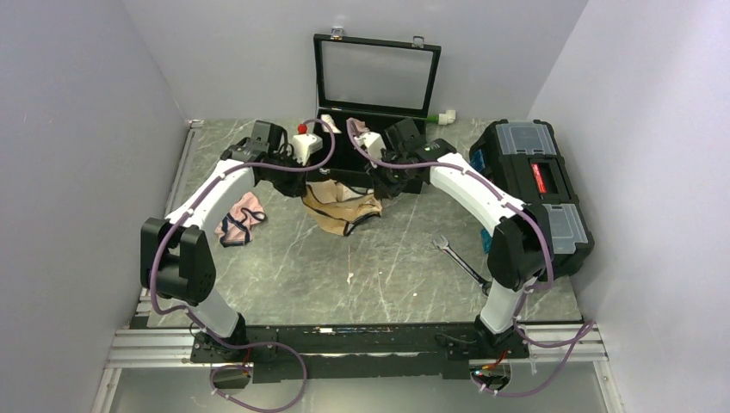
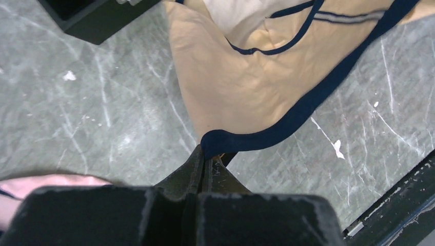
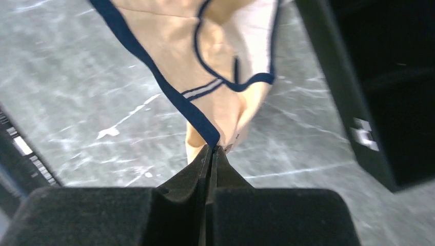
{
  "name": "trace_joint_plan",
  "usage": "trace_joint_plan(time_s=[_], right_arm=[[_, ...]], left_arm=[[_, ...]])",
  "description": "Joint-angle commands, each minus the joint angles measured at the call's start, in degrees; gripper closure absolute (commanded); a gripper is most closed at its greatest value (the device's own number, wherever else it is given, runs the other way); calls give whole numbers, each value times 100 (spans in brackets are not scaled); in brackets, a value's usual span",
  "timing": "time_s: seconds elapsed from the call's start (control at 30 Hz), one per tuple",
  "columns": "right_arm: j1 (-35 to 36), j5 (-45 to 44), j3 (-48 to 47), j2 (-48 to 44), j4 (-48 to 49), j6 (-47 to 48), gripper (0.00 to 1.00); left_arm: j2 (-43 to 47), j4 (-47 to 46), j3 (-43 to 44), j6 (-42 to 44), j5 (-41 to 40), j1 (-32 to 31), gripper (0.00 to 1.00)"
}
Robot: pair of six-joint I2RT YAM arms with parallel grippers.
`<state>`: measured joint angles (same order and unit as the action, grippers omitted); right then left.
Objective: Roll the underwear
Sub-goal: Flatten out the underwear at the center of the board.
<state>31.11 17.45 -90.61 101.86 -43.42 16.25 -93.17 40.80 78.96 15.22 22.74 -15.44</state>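
The tan-beige underwear (image 1: 343,209) with navy edging hangs spread between my two grippers above the grey marble table, its lower part clear of the surface. My left gripper (image 1: 303,187) is shut on the navy band at one corner; in the left wrist view the underwear (image 2: 241,87) fans away from the left gripper (image 2: 209,154). My right gripper (image 1: 380,191) is shut on the opposite corner. In the right wrist view the underwear (image 3: 205,66) runs up from the right gripper (image 3: 213,148), the navy edge pinched between the fingers.
A pink underwear (image 1: 241,217) lies crumpled at the left. An open black case (image 1: 375,103) stands behind the grippers. A black toolbox (image 1: 538,185) sits at the right, a wrench (image 1: 460,261) to the left of it.
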Motion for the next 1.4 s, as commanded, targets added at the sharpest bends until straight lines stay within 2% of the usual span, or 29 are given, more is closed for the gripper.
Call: trace_joint_plan(time_s=[0.0,0.1,0.17,0.2,0.27,0.4,0.7,0.93,1.17,1.37], right_arm=[[-91,1602,349,-301,103,-170,100],[-205,1989,663,-393,388,-300,99],[-277,2157,801,-426,565,-342,95],[-321,2261,853,-433,629,-336,92],[-419,2473,904,-408,727,-366,77],[-620,2949,803,-236,787,-476,60],[-626,3374,968,-205,1361,-628,35],[-317,3464,1244,-25,2423,-1059,30],[34,3017,1428,317,3338,-1389,30],[299,2576,1797,390,4048,-1514,34]], left_arm=[[46,-382,-355,166,626,7,100],[181,-593,-563,241,935,7,100],[231,-617,-600,257,1286,15,100],[233,-617,-594,252,1460,15,100],[190,-594,-551,195,1741,15,100],[42,-468,-387,-48,2153,61,100],[-721,142,428,-517,2823,136,100],[-964,257,593,-577,3011,130,100],[-932,228,529,-575,3046,144,100],[-949,275,541,-559,3061,144,100]])
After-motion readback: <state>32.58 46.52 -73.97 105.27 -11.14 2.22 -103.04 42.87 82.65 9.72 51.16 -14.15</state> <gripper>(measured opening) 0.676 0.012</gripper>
